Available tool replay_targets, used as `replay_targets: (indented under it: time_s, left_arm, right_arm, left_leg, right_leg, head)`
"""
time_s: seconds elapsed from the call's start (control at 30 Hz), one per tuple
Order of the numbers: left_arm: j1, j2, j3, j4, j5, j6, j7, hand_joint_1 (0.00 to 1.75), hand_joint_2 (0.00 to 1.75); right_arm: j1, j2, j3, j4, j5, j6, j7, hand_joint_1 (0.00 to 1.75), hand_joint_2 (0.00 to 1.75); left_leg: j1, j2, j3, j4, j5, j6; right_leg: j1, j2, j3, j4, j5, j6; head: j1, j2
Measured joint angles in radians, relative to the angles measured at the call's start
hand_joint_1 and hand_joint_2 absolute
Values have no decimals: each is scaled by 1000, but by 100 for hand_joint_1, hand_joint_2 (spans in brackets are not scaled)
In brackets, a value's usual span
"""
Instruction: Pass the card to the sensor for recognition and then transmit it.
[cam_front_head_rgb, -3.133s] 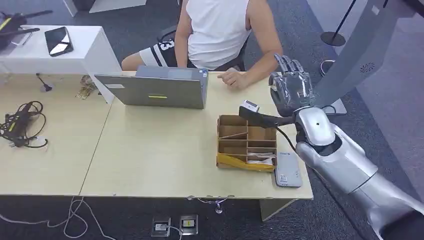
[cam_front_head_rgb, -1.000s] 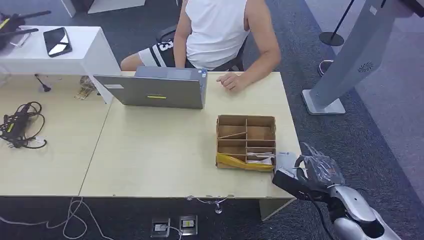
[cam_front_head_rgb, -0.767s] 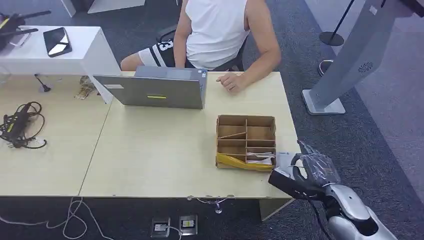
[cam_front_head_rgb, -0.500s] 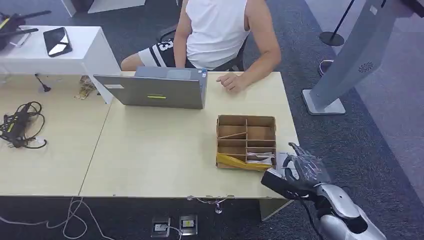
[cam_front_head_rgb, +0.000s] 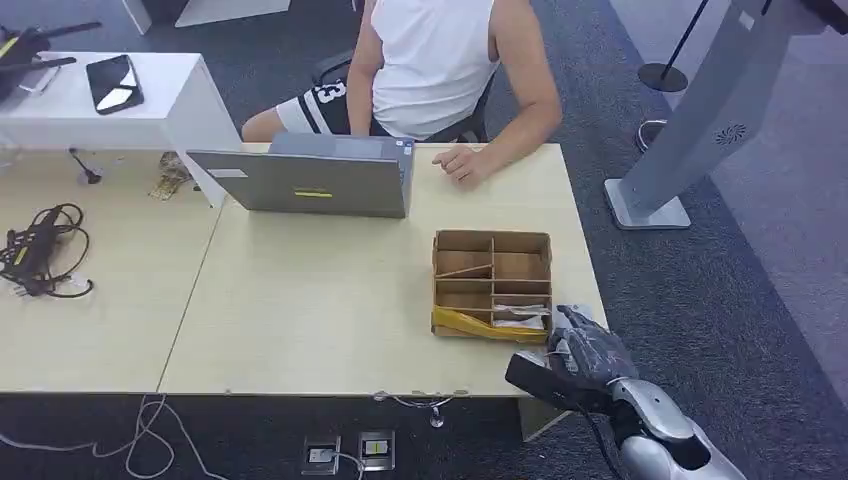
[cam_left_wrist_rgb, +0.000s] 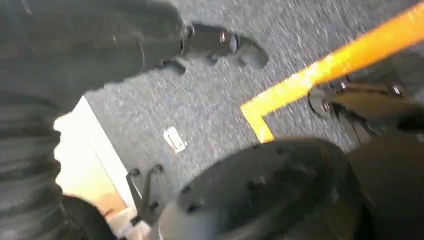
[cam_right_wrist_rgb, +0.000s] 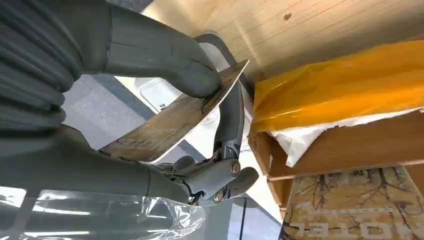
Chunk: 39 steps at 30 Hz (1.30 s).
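Observation:
My right hand (cam_front_head_rgb: 587, 350) hovers low over the table's front right corner, beside the cardboard organiser (cam_front_head_rgb: 492, 285). In the right wrist view its thumb (cam_right_wrist_rgb: 155, 57) and fingers (cam_right_wrist_rgb: 227, 130) pinch a thin card (cam_right_wrist_rgb: 175, 120) with a brown wood-like print, held tilted. Right beneath the card lies the white, round-cornered sensor (cam_right_wrist_rgb: 157, 95); whether card and sensor touch I cannot tell. My left hand (cam_left_wrist_rgb: 30, 150) hangs down over grey carpet, and how its fingers lie is unclear.
The organiser's front carries yellow tape (cam_right_wrist_rgb: 340, 85) and holds white papers. A person sits at the far side, one hand (cam_front_head_rgb: 460, 160) on the table by a grey laptop (cam_front_head_rgb: 310, 182). Cables (cam_front_head_rgb: 40, 250) lie at the left. A grey kiosk stand (cam_front_head_rgb: 690, 120) rises to the right.
My right arm came down from its raised spot near the person to the front right corner, then slid leftward until the hand covered the sensor.

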Motion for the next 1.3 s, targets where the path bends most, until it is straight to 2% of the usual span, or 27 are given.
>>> replay_targets:
  time_s: [0.07, 0.93, 1.3]
  left_arm:
    - [-1, -5, -23, 0, 0, 51, 7, 0, 175]
    - [-1, -6, -24, 0, 12, 51, 9, 0, 175]
    - [-1, -5, -39, 0, 16, 51, 1, 0, 175]
  right_arm:
    - [-2, 13, 30, 41, -18, 6, 6, 175, 175]
    - [-16, 31, 35, 88, -21, -15, -25, 175, 175]
    - [-52, 7, 24, 75, 1, -20, 29, 175, 175]
  left_leg:
    - [0, 1, 1, 0, 0, 0]
    - [0, 2, 3, 0, 0, 0]
    - [0, 2, 2, 0, 0, 0]
  right_leg:
    - [0, 0, 0, 0, 0, 0]
    - [0, 4, 2, 0, 0, 0]
    - [0, 4, 2, 0, 0, 0]
  head:
    - [0, 0]
    - [0, 0]
    - [0, 0]
